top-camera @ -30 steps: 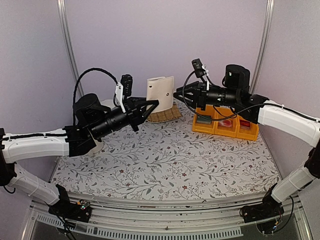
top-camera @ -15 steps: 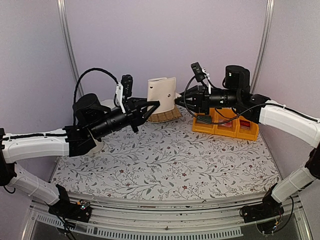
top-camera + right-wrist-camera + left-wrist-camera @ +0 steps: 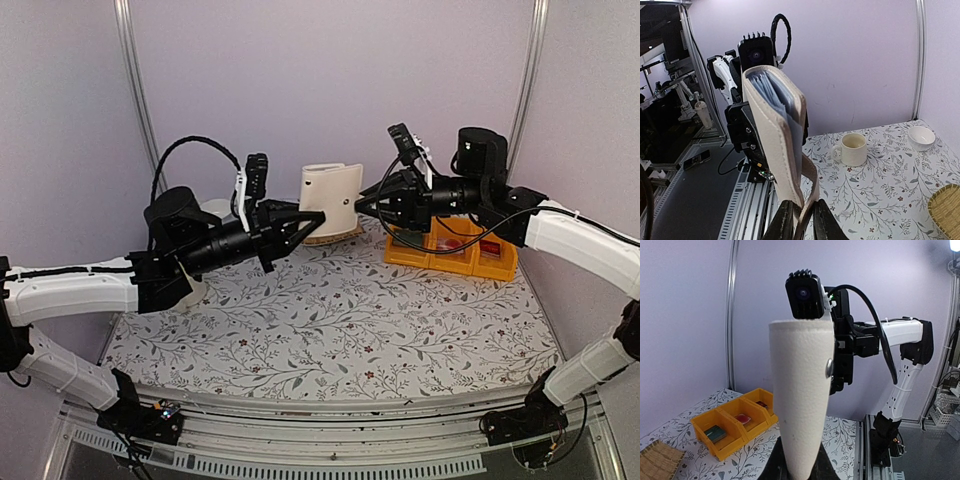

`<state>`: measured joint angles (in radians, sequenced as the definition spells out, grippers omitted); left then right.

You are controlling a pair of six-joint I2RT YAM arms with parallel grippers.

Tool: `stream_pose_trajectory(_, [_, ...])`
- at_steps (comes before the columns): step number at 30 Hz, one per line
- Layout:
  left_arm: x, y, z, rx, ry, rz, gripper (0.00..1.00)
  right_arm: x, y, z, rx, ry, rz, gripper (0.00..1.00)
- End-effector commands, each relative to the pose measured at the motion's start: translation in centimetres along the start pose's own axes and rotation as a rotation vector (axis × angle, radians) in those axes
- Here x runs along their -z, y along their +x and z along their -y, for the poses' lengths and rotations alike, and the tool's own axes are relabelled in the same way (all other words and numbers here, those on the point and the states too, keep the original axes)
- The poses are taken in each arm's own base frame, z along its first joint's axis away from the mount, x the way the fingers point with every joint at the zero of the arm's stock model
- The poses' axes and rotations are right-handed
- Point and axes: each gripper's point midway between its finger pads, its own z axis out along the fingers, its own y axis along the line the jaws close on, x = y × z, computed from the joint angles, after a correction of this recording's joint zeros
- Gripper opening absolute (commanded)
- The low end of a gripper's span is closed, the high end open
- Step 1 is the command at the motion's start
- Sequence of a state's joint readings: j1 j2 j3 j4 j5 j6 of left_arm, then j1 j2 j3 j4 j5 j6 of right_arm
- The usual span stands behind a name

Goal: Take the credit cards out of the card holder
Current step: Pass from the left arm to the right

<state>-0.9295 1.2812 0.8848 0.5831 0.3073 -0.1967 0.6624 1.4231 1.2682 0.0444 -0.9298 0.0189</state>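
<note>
Above the flower-printed surface point(image 3: 330, 320), the left gripper point(image 3: 316, 214) is pressed together on the left edge of the small beige fabric card holder point(image 3: 332, 190). The holder stands upright in the air, long axis vertical, directly between both grippers, so neither arm is nearer. The right gripper point(image 3: 362, 207) pinches its opposite edge by the strap. Bluish clear pockets point(image 3: 771, 90) show at its open side; the credit cards are hidden inside. No writing is legible. Just beyond the grippers lies a woven straw mat point(image 3: 338, 234).
</note>
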Motion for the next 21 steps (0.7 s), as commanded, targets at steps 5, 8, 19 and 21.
stream_pose_trajectory(5, [0.1,-1.0,1.1,-0.011,0.075,0.043,0.00,1.2,-0.3,-1.9,0.033,-0.023,-0.018,0.10])
stream_pose_trajectory(8, [0.1,-0.7,1.0,-0.013,0.072,0.032,0.00,1.5,-0.8,-2.5,0.056,-0.033,-0.024,0.03])
stream_pose_trajectory(19, [-0.1,0.0,0.1,0.054,0.055,0.020,0.00,1.9,-1.1,-2.5,0.064,-0.002,-0.014,0.02])
stream_pose_trajectory(21, [-0.1,0.5,-1.7,0.126,-0.003,0.017,0.00,2.0,-1.1,-1.9,0.034,0.037,-0.013,0.01])
